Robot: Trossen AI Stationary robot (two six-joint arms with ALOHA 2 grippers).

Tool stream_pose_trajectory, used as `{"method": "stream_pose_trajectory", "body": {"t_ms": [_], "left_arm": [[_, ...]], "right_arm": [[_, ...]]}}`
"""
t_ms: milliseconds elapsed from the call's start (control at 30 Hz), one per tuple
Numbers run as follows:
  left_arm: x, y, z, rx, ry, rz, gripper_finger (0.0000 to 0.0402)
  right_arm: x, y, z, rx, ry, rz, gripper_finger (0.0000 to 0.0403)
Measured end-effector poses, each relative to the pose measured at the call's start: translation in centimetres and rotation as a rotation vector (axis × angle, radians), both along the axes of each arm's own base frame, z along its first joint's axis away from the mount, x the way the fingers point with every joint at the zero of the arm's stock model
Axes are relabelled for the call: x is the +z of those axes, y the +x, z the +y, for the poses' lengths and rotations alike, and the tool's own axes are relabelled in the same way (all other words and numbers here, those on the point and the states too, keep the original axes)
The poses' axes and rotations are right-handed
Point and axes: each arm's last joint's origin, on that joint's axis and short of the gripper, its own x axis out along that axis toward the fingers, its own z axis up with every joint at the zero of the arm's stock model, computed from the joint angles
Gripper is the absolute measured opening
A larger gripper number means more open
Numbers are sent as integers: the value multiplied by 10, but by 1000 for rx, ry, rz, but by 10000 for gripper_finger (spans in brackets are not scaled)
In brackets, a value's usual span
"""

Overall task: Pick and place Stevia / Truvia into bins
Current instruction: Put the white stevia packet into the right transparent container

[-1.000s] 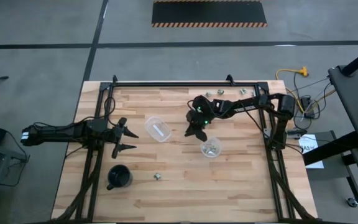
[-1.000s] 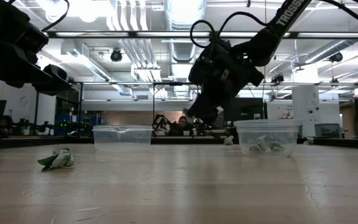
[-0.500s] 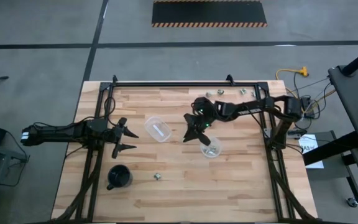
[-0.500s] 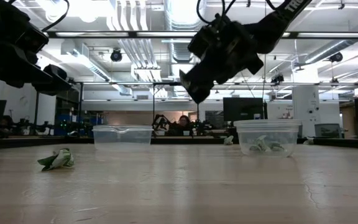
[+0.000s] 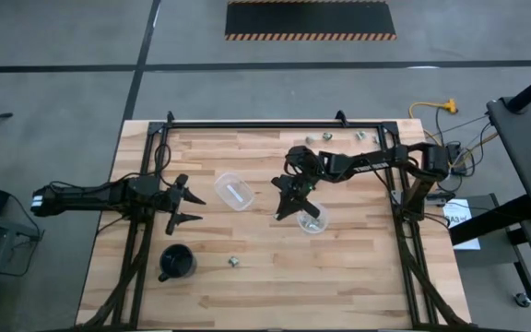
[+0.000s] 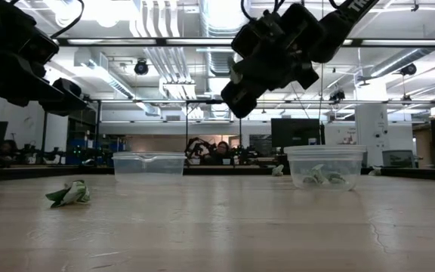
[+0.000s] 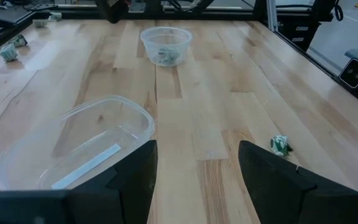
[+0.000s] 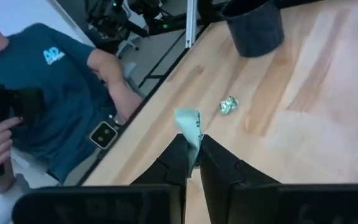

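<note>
My right gripper [image 5: 284, 210] hangs above the table between the two clear bins, shut on a pale green-and-white packet [image 8: 188, 121]. One bin [image 5: 313, 219] beside it holds several packets; the other bin [image 5: 234, 192] lies in front of my left gripper [image 5: 192, 205], which is open and waits at the table's left. A crumpled packet [image 5: 233, 262] lies on the wood near the black cup [image 5: 177, 262]. More packets [image 5: 326, 136] lie along the far edge. In the low view the right gripper [image 6: 236, 112] is well above the bins [image 6: 325, 166]. My right gripper pinches the packet by its lower end [image 8: 192, 142] between the two fingertips [image 8: 178, 152]. The rest of the packet sticks out beyond the tips, lifted clear of the table. The fingers slant downward toward the table's near-left side.
A person in a blue shirt [image 8: 61, 93] stands past the table's near edge. The table's black frame rails [image 5: 141, 231] run down both sides. Bare wood [image 5: 358, 267] stretches over the near right part of the table.
My right gripper has risen, still shut on the packet, from bin-rim height to well above the bins. It has also shifted a little toward the near edge, closer to the bin that holds packets. The left arm has kept still.
</note>
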Motion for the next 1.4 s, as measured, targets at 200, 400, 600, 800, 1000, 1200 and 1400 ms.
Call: {"method": "stream_pose_trajectory", "body": {"t_ms": [200,400,600,800,1000,1200,1400], "left_arm": [[0,0,0,0,0,0,209],[0,0,0,0,0,1,209],[0,0,0,0,0,1,209],[0,0,0,0,0,0,209],[0,0,0,0,0,0,209],[0,0,0,0,0,0,209],[0,0,0,0,0,0,209]], "right_arm": [[14,-6,10,-20,-32,-22,20],[21,-25,18,-86,-82,17,20],[25,-54,24,-199,-160,52,20],[33,-88,26,-306,-212,82,20],[34,-118,30,-352,-246,55,20],[27,-135,29,-446,-336,41,20],[21,-141,29,-461,-368,44,25]]}}
